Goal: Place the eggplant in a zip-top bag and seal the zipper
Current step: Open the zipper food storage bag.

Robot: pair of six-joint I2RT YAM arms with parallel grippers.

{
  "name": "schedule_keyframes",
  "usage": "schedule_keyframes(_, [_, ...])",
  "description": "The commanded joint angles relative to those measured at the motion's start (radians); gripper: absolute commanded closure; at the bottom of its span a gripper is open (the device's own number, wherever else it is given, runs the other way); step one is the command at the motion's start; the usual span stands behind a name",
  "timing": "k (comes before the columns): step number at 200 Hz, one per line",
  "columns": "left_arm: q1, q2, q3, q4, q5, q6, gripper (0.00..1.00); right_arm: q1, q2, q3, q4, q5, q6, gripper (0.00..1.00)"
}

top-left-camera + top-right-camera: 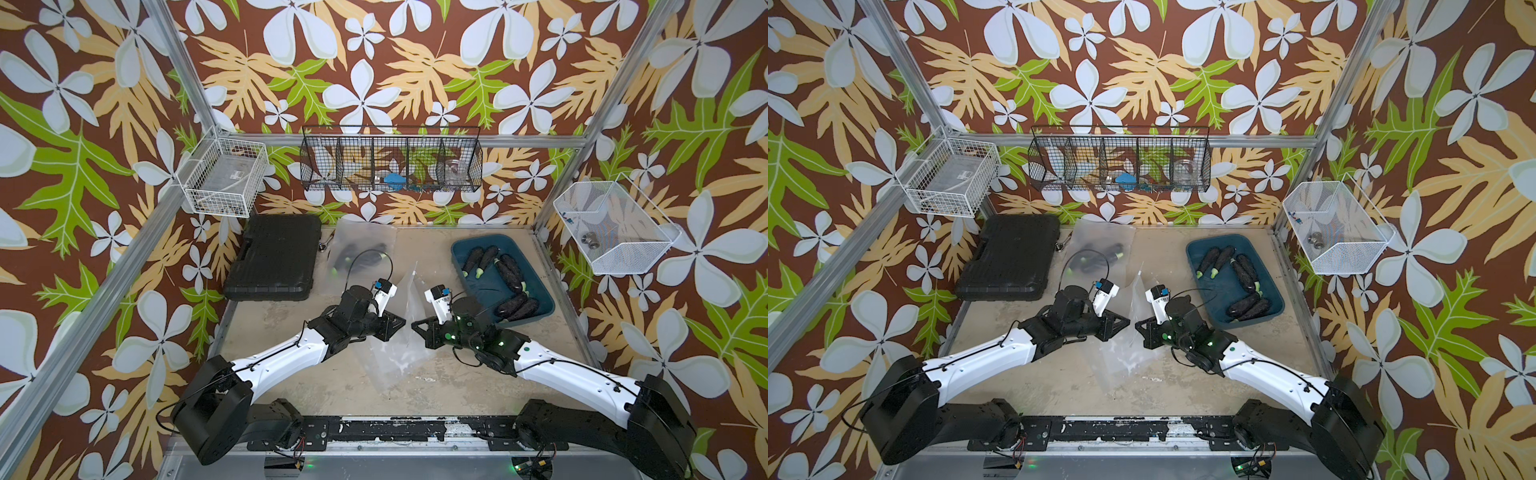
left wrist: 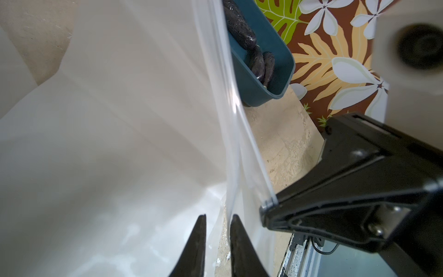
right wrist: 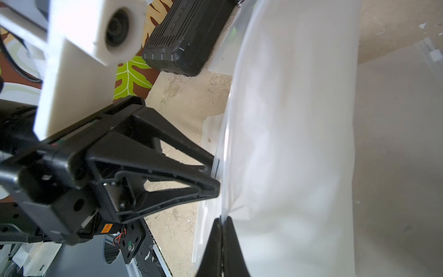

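Clear bag [image 3: 287,144] clamped by right pincer [image 3: 223,219], straddled by slightly parted left pincer [image 2: 219,217].

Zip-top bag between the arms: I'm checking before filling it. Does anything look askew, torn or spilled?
Nothing spilled or torn. The zip-top bag stands on edge, its bottom creased on the table, the right gripper pinching its rim.

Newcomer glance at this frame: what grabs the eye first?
The loud floral wallpaper all around the cell. In the middle, a clear zip-top bag held upright: right gripper pinching it, left gripper straddling its edge. Right rear, a blue tray of dark eggplants.
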Motion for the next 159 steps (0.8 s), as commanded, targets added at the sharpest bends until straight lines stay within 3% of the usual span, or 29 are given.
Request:
schedule_keyframes(1, [0.001,0.012,0.006,-0.010,-0.035,0.012,0.78,0.001,-0.015,-0.004,0.030,-0.028,-0.002,1.00])
schedule_keyframes(97, [-0.005,0.059,0.080,-0.006,0.008,0.012,0.71,0.017,0.005,-0.001,0.032,-0.041,-0.017,1.00])
schedule_keyframes(136, [-0.005,0.079,0.089,-0.050,-0.064,0.020,0.82,0.017,-0.038,-0.021,0.056,-0.057,-0.012,1.00])
schedule_keyframes(159, [-0.005,0.077,0.096,-0.060,-0.109,0.024,0.83,0.017,-0.064,-0.033,0.038,-0.048,-0.013,1.00])
